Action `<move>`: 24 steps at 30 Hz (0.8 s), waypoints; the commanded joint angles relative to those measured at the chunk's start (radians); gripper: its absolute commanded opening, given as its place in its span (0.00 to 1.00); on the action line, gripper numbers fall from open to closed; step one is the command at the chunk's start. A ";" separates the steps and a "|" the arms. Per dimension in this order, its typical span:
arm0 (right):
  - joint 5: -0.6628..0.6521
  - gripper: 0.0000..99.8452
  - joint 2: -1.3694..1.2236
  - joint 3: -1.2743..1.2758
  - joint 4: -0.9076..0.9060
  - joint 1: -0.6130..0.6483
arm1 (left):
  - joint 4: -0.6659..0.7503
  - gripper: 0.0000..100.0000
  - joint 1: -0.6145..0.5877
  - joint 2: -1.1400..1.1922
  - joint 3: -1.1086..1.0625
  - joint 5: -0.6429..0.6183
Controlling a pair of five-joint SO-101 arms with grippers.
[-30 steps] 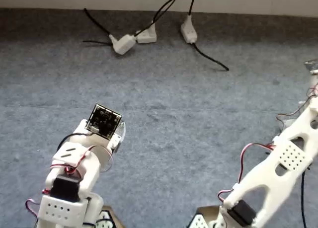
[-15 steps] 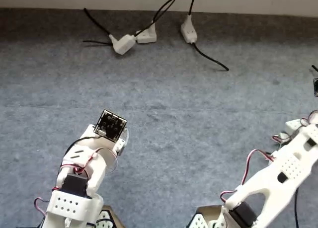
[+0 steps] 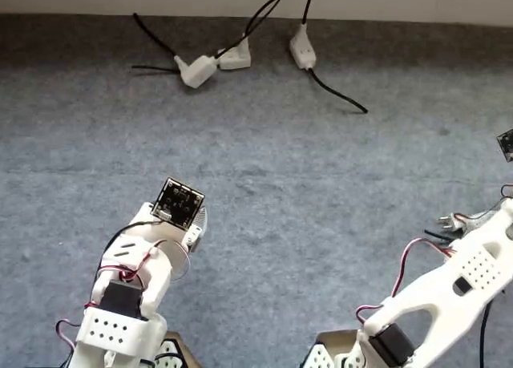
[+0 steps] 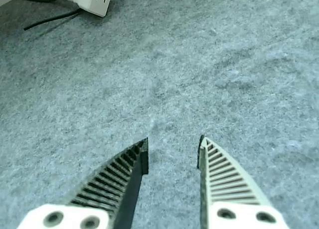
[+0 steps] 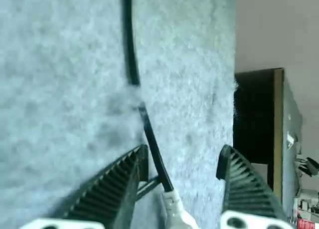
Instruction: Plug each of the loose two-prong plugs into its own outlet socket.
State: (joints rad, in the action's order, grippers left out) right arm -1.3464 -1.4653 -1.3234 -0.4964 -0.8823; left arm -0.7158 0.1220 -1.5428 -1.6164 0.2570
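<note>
Loose two-prong plug was logged at 4 o'clock on the carpet, well apart from the outlet sockets at 12 o'clock. Right end effector was seen wide open astride it, gripping nothing. Left end effector was likewise parted and empty. Closure on the plug body, not the cord, was judged best.

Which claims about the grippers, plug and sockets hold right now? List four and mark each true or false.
1. The left gripper is open over bare carpet. True.
2. The right gripper is shut on the plug. False: it is open, straddling the plug.
3. The white sockets lie by the carpet's far edge. True.
4. The plug's cord is white. False: it is black.
</note>
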 commanded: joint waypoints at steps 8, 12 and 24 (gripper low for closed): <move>0.167 0.23 0.091 -0.348 -0.110 -0.093 | 0.037 0.16 0.016 -0.007 -0.005 -0.008; 0.295 0.23 0.096 -0.421 -0.088 -0.101 | 0.037 0.16 0.016 -0.007 -0.005 -0.008; 0.109 0.23 0.065 0.025 0.252 -0.142 | 0.037 0.16 0.016 -0.007 -0.005 -0.008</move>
State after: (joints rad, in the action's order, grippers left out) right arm -1.1884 -1.4561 -1.3894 -0.3184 -0.9989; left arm -0.6958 0.1235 -1.5428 -1.6287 0.2570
